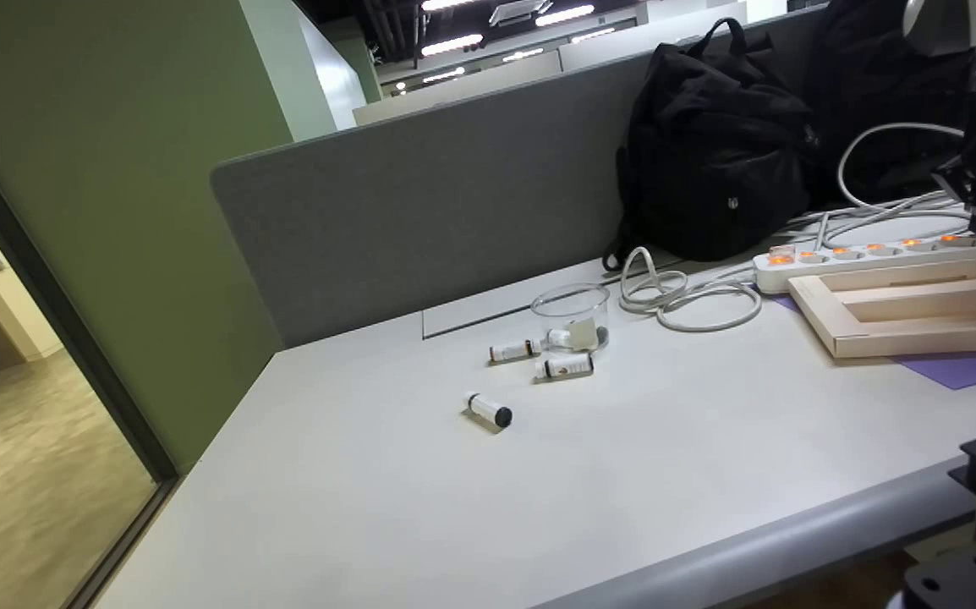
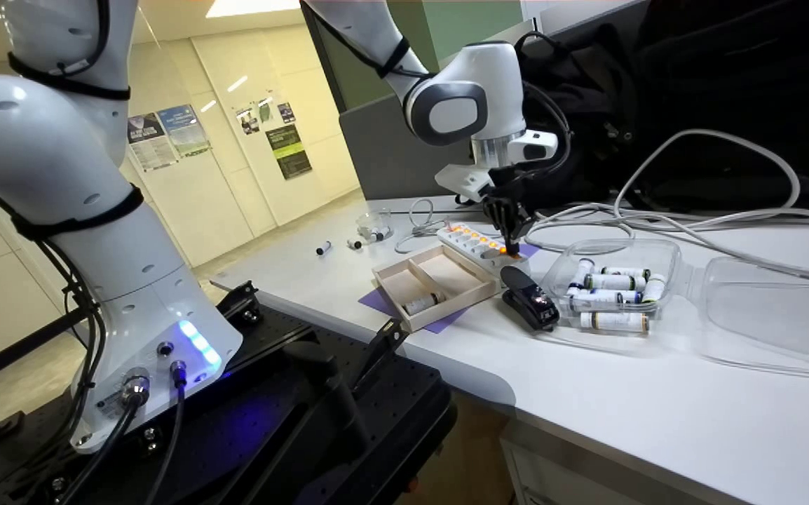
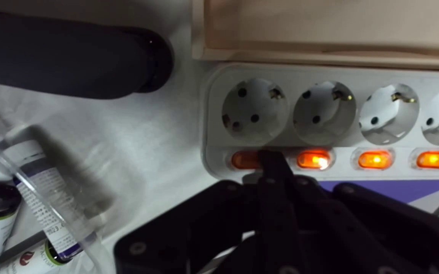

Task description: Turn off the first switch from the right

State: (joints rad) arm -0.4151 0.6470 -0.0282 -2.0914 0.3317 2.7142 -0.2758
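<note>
While the end switch (image 3: pixel 244 160) of the power strip (image 3: pixel 213 121) looks unlit, the gripper (image 3: pixel 274 161), fingers (image 3: pixel 278 171) clenched, overhangs that end.

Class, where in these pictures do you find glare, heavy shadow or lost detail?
In the wrist view, the gripper is nearly a black silhouette, the lit switch nearest its tip has a white hot spot, and a dark shadow lies beside a purple-banded bottle; in an exterior view, the ceiling lights are blown out; in an exterior view, the blue strip glares.
</note>
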